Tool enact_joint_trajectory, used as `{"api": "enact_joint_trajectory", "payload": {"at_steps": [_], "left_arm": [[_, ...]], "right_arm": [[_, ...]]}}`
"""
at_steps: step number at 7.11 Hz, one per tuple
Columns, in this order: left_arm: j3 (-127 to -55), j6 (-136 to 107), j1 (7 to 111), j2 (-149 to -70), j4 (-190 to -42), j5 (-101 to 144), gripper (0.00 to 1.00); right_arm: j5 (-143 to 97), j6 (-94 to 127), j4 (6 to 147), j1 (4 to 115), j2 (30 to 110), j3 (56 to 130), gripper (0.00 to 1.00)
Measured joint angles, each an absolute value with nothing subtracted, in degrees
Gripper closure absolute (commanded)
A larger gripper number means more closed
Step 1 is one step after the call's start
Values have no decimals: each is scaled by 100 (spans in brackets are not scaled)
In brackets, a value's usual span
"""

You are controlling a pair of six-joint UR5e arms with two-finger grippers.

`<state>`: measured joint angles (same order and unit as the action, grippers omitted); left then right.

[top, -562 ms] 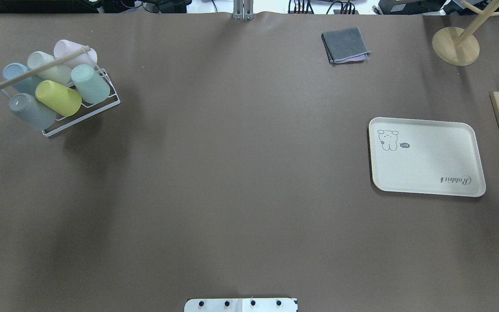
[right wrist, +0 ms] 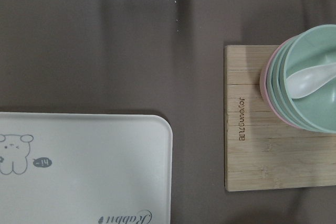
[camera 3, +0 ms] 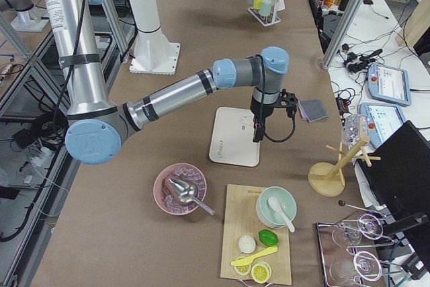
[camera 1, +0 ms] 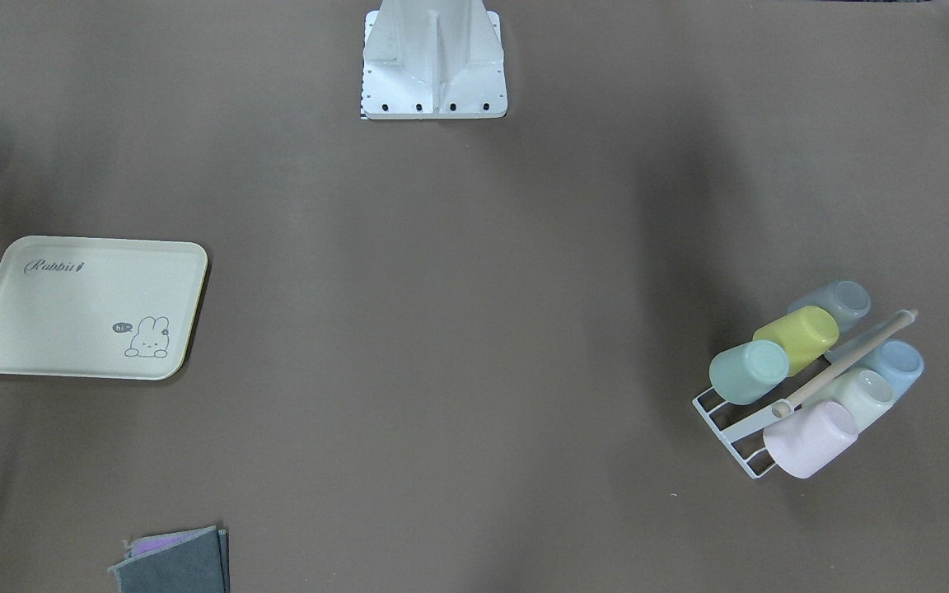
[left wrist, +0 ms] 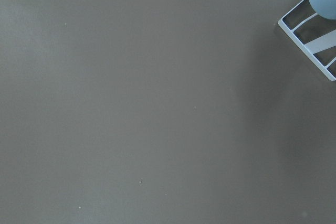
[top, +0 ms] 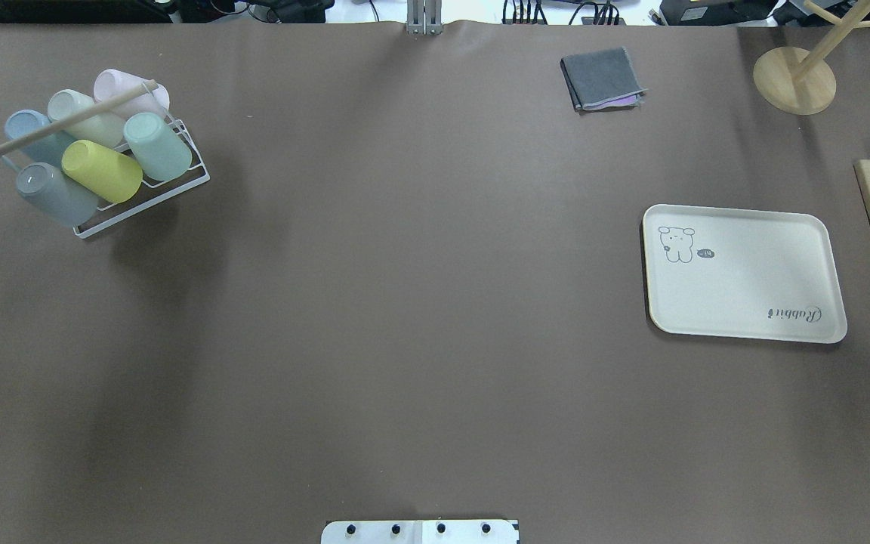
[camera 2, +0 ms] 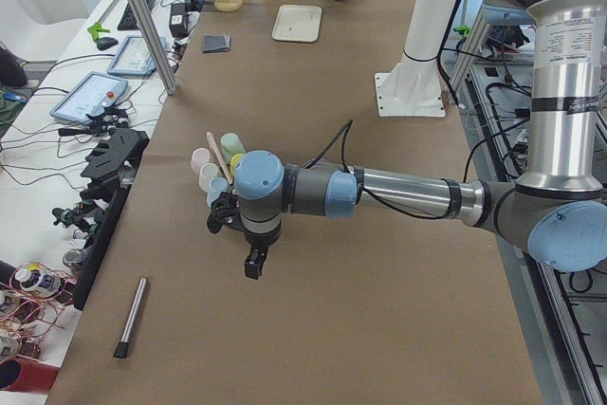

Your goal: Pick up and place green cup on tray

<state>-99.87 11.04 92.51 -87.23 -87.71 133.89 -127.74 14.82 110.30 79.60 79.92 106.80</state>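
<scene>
In the view that faces the robot, the small smooth mint green cup (camera 1: 748,372) leans tilted in a white wire rack (camera 1: 717,416) on the brown table (camera 1: 458,329), with its closed bottom showing; it touches a yellow-green plastic cup (camera 1: 800,336) beside it; a pale pink plastic cup (camera 1: 811,438) leans on the other side of the rack's round wooden stick (camera 1: 845,362); the cream rectangular tray with a bunny drawing (camera 1: 54,321) lies flat, well apart from the rack. In the view from above, the rack is at the far left and the tray is at the right; a folded grey cloth (top: 601,78) lies at the far edge. In the view from the table's left end, the near arm's left gripper (camera 2: 253,267) hangs above the table and points down, near the rack of cups; I cannot tell if it is open or closed. In the view from the table's right end, the near arm's right gripper (camera 3: 257,132) hangs by the tray's edge and points down; I cannot tell if it is open or closed. The left wrist camera shows bare table and one corner of the rack. The right wrist camera shows a corner of the tray, and near it a light wooden board (right wrist: 252,129) with a stack of green bowls (right wrist: 310,95) and a white spoon (right wrist: 310,80).
</scene>
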Motion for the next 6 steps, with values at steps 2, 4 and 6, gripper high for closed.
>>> {"api": "enact_joint_trajectory", "payload": {"at_steps": [2,4,6], "left_arm": [[-9996,1099,9247,-8742,-8805,13394,1],[-10016,1099,9240,-8778,-8814,13432,1],[-10037,1104,9238,-8794,-8818,13544,1]], "right_arm": [[-12721,1485,11030,7936,8028,10695,0],[-12723,1495,11028,7917,8049,10675,0],[-12744,1545,11024,7864,7995,10668,0]]}}
